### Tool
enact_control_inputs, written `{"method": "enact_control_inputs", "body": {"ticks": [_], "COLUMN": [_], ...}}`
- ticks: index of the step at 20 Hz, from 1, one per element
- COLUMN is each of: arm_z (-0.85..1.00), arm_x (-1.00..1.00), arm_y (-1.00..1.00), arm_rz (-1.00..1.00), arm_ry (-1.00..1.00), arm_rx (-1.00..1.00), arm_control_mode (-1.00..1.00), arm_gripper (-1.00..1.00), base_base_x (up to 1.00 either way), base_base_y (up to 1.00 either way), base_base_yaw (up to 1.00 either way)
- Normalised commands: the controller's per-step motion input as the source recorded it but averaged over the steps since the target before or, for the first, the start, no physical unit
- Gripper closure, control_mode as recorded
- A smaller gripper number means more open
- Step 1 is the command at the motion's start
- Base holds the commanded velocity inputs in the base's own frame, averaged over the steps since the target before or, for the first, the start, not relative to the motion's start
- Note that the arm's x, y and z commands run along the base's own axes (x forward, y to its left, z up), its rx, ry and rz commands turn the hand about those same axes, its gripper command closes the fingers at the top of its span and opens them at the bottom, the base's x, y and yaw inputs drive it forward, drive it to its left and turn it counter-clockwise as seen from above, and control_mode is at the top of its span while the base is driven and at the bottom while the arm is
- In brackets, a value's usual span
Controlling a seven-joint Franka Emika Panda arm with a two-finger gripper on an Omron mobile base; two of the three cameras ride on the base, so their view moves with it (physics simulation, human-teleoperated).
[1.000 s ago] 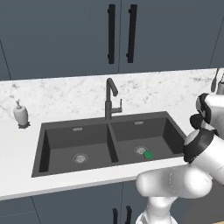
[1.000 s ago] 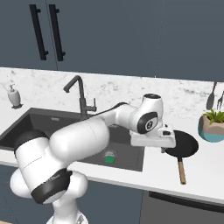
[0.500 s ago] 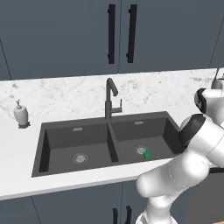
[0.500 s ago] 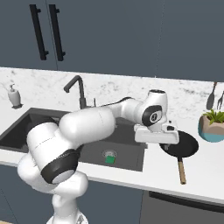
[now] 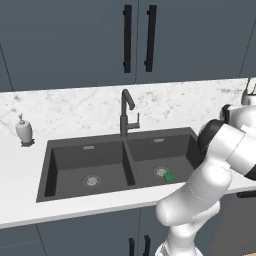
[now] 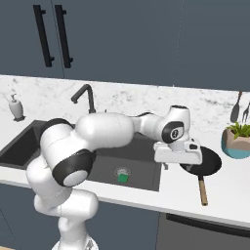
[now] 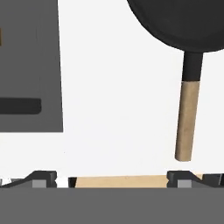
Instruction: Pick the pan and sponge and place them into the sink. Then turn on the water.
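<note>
Jaws apart; pan (image 6: 201, 161) handle seemingly robotward

The white arm reaches forward and to the right from its base, elbow bent, wrist turned so the hand faces down. The gripper (image 6: 166, 166) hangs below the wrist, fingertips (image 7: 43, 178) set wide apart at the hand view's lower edge, holding nothing.

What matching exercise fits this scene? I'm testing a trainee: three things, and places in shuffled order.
Things:
1. sponge
2. pan
3. soap dispenser

Places:
A. on the counter right of the sink
B. on the counter left of the sink
C. in the right basin, by the drain

Pairs: 1-C, 2-A, 3-B
</note>
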Motion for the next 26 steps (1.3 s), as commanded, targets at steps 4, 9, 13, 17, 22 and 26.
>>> {"method": "enact_control_inputs", "body": {"ticks": [4,9,13,17,22,26], "arm_z": [-0.19,-0.18,-0.21,-0.15,-0.12,-0.13], "arm_x": [0.01,0.03,0.04,0.06,0.09,0.14], "arm_y": [-0.25,-0.26,-0.24,-0.16,-0.21,-0.10], "arm_rz": [0.00,0.02,0.03,0.01,0.02,0.03], "arm_ry": [0.02,0.00,0.01,0.00,0.00,0.01], "arm_rx": [0.06,0.09,0.07,0.03,0.02,0.00], "arm_control_mode": [-1.00,-1.00,-1.00,-1.00,-1.00,-1.00], "arm_gripper": [-1.00,-1.00,-1.00,-1.00,-1.00,-1.00], "base_base_x": [0.00,0.00,0.00,0.00,0.00,0.00], "base_base_y": [0.00,0.00,0.00,0.00,0.00,0.00], "base_base_yaw": [0.00,0.00,0.00,0.00,0.00,0.00]}}
